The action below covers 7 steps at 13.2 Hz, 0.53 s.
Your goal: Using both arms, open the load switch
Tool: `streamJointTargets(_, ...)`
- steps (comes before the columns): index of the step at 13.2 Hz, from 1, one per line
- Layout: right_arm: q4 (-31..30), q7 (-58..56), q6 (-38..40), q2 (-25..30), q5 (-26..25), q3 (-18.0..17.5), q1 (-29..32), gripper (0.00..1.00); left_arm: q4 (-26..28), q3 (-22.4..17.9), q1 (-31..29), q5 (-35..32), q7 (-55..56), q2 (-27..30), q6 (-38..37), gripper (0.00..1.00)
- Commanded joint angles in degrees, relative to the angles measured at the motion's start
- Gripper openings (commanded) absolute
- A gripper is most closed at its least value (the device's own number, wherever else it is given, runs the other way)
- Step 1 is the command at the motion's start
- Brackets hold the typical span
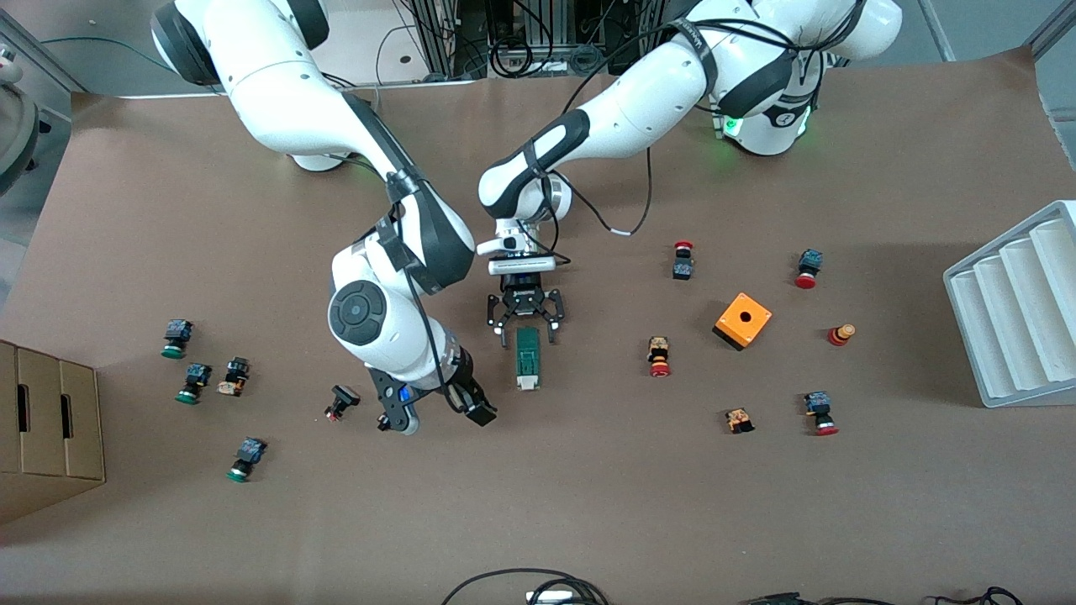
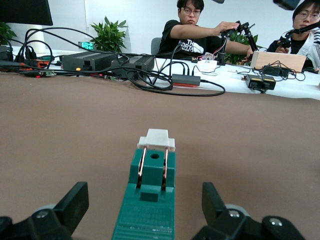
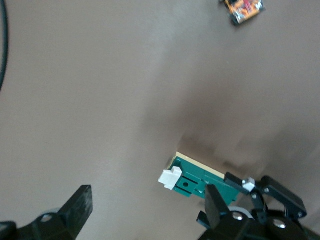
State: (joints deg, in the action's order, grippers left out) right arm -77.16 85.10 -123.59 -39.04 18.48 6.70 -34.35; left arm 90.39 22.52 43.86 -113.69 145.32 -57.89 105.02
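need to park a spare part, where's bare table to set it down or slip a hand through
Bare room: the wide strip nearest the front camera, below the load switch and the buttons; also between the switch and the button left of the orange cube. Crowded: around the switch, with the open left pincer at its end and the open right pincer beside it, and the button clusters at both table ends.

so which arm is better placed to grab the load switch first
The left. The left gripper is open, its fingers straddling the end of the load switch away from the white tab. The right gripper, also open, sits off to the side toward the right arm's end, not yet lined up.
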Motion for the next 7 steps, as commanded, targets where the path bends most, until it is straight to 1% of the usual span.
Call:
streamJointTargets(1,3.23,4.97,0.01,-3.4,1.47,-2.12,0.95,1.0,-1.8,0.15,-0.18,-1.35,1.37,-1.87,0.62,1.0)
streamJointTargets(3,6.3,10.4,0.72,-6.9,1.82,-2.57,1.13,0.98,-2.24,0.15,-0.18,-1.35,1.37,-2.14,0.62,1.0)
streamJointTargets(4,7.71,13.04,1.07,-8.4,3.48,-2.83,1.13,0.97,-2.24,0.15,-0.18,-1.35,1.37,-2.23,0.62,1.0)
streamJointTargets(6,9.04,14.21,2.38,-10.52,7.87,-2.57,1.13,0.95,-2.41,0.15,-0.18,-1.27,1.37,-2.84,0.53,1.0)
streamJointTargets(7,9.48,14.91,2.65,-11.31,9.28,-2.57,1.13,0.95,-3.29,0.15,-0.09,-1.27,1.19,-3.54,0.62,1.0)
